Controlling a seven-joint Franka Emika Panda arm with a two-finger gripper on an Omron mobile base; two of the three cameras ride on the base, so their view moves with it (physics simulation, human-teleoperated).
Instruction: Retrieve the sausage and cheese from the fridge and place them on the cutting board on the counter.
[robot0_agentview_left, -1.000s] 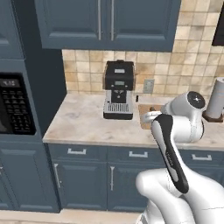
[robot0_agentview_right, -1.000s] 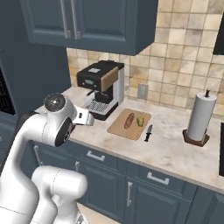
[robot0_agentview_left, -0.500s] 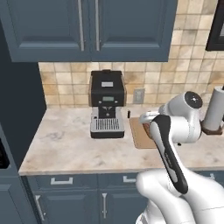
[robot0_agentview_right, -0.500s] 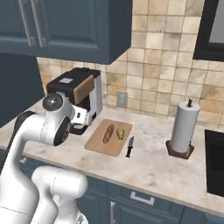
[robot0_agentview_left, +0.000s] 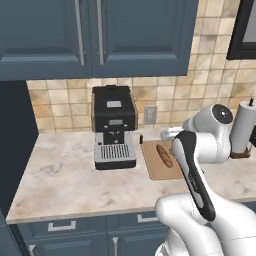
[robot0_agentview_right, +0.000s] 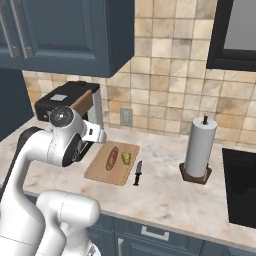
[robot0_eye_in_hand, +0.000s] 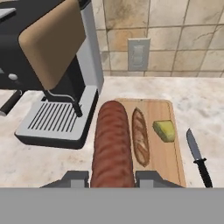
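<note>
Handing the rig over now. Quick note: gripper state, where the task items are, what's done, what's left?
Gripper: shut on the sausage, which sticks out forward between the fingertips, held above the counter in front of the coffee machine.
Cutting board: on the counter between the coffee machine and the knife.
Cheese: already on the board, beside a paler tan stick.
Done: sausage picked up and brought to the counter; cheese placed.
Left: move over the board, set the sausage on a free spot, open, retract.
</note>
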